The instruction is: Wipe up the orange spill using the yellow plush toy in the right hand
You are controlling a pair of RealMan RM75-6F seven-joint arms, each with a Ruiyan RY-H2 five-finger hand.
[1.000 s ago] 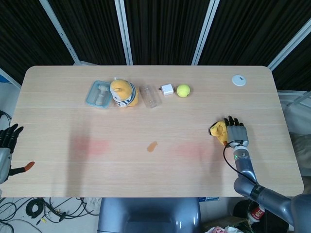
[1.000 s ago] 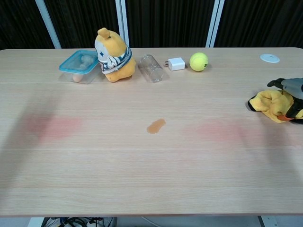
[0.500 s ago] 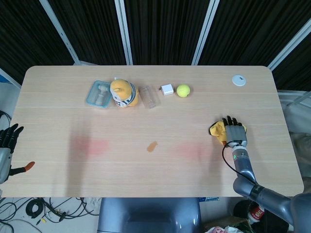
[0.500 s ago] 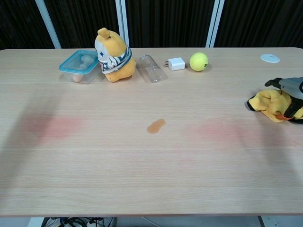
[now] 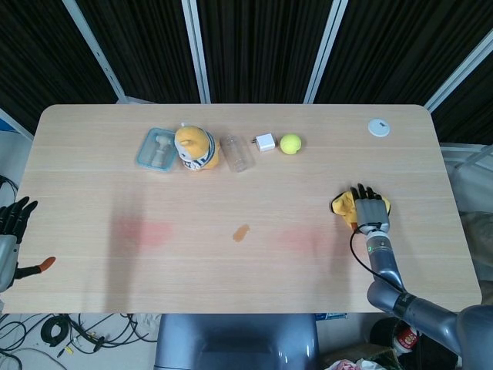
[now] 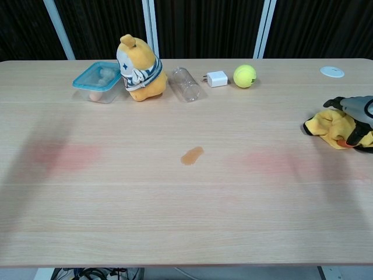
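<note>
The orange spill (image 5: 242,232) is a small patch near the middle of the table (image 5: 92,270), also seen in the chest view as the spill (image 6: 192,155). At the table's right side, well right of the spill, lies the small yellow plush toy (image 5: 344,206) (image 6: 329,126). My right hand (image 5: 371,210) (image 6: 356,111) lies over the toy and grips it against the tabletop. My left hand (image 5: 11,223) hangs beyond the table's left edge, fingers apart and holding nothing.
Along the far side stand a blue-lidded container (image 6: 98,81), a bigger yellow plush figure (image 6: 139,61), a clear jar on its side (image 6: 186,83), a white charger (image 6: 217,78) and a tennis ball (image 6: 245,76). A white disc (image 6: 332,72) sits at the far right corner.
My right hand has slid a little to the left with the yellow plush toy under it. The left hand and the spill are as before.
</note>
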